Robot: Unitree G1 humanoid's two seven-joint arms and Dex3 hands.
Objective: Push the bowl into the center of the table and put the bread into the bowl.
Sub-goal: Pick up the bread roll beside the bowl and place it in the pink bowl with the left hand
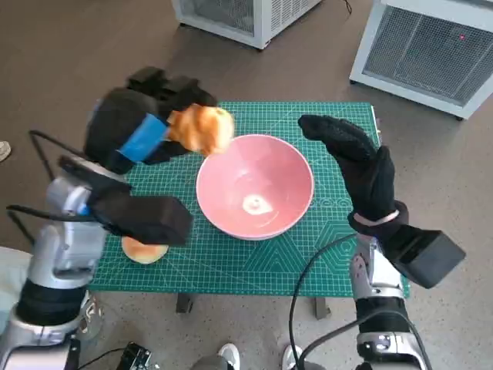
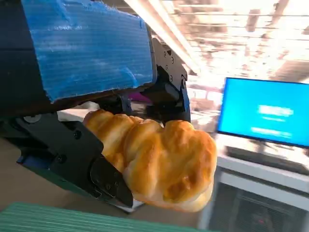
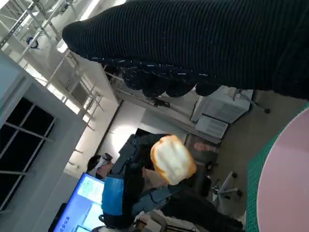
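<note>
The pink bowl (image 1: 255,186) already sits mid-frame on the green worktop (image 1: 339,254), while the left robot hand (image 1: 142,127) grasps the bread (image 1: 202,128) above the bowl's upper-left rim, unreleased; the right robot hand (image 1: 358,166) hovers empty, fingers apart.

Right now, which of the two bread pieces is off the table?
The knotted golden bread, held by the left hand above the rim of the pink bowl. The other bread lies on the green mat under the left forearm.

I see even, soft light on the counter (image 1: 254,266), with a glare spot inside the bowl (image 1: 255,186). Ceiling lights blow out behind the bread (image 2: 159,162), whose backdrop is blurred.
</note>
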